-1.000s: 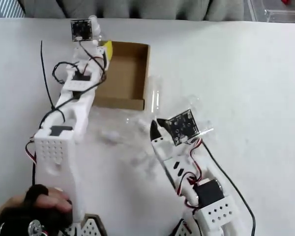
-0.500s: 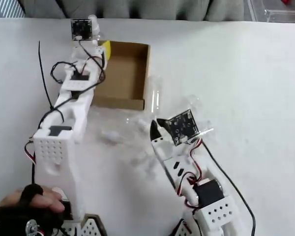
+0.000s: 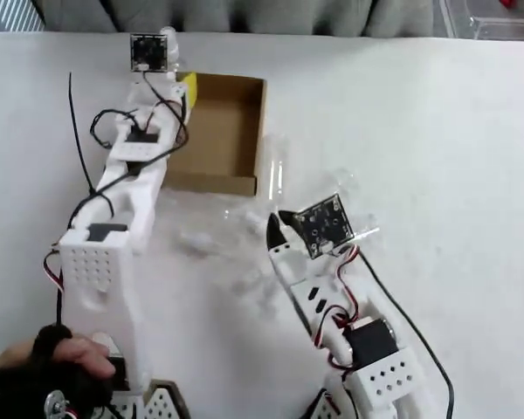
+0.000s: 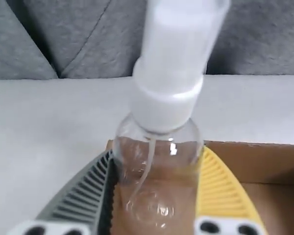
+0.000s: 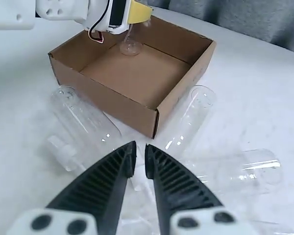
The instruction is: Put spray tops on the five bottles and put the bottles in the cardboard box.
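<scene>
Left gripper [image 4: 157, 171] is clamped on a bottle [image 4: 157, 142] with its spray top [image 4: 174, 58] already fitted. The bottle's long axis is roughly upright, base down inside the cardboard box [image 3: 211, 184], at the corner farthest from the right arm. The drop is straight down from the gripper (can't tell if the base touches the box floor yet). Right gripper [image 5: 140, 149] is narrowed to a slit and empty, hovering over the worktop [image 3: 437, 131] just outside the box's near wall. Uncapped bottles [image 5: 83, 115] lie on their sides beside it. The left arm is the one at the box, so the release is its job. Since the earlier frames the left wrist has nudged only slightly, and the right arm has stayed put.
</scene>
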